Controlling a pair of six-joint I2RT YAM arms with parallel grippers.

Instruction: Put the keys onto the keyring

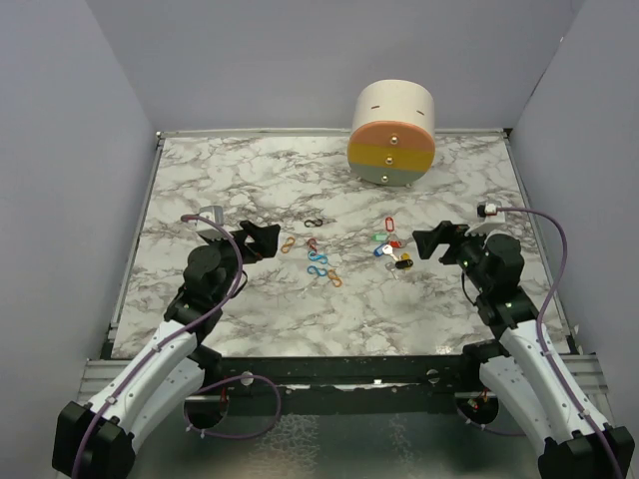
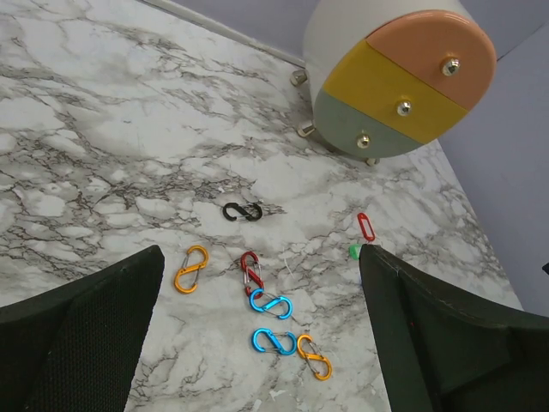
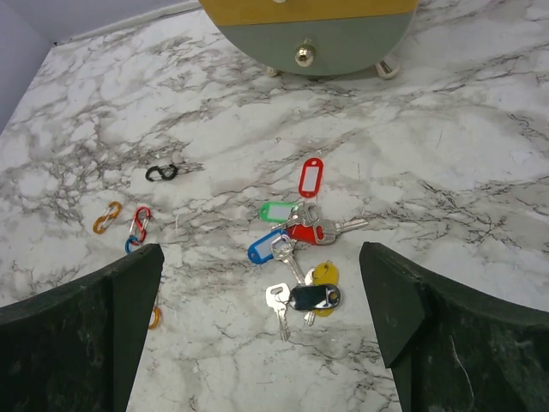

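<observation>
The keys (image 1: 391,249) lie in a loose heap right of centre on the marble table, with red, green, blue, yellow and black tags (image 3: 315,297). In the right wrist view the heap (image 3: 296,245) sits between and just beyond my open right gripper (image 3: 259,253), which hovers right of it (image 1: 431,242). Several S-shaped clips (image 1: 316,259) in orange, red, blue and black lie left of the keys. They lie below my open left gripper (image 2: 259,257), which hangs left of them (image 1: 268,240). I cannot tell which one is the keyring. Both grippers are empty.
A round drawer unit (image 1: 392,133) with peach, yellow and grey-green fronts stands at the back, right of centre. A loose red tag (image 3: 310,176) lies just behind the key heap. Grey walls close in the table (image 1: 240,190) on three sides.
</observation>
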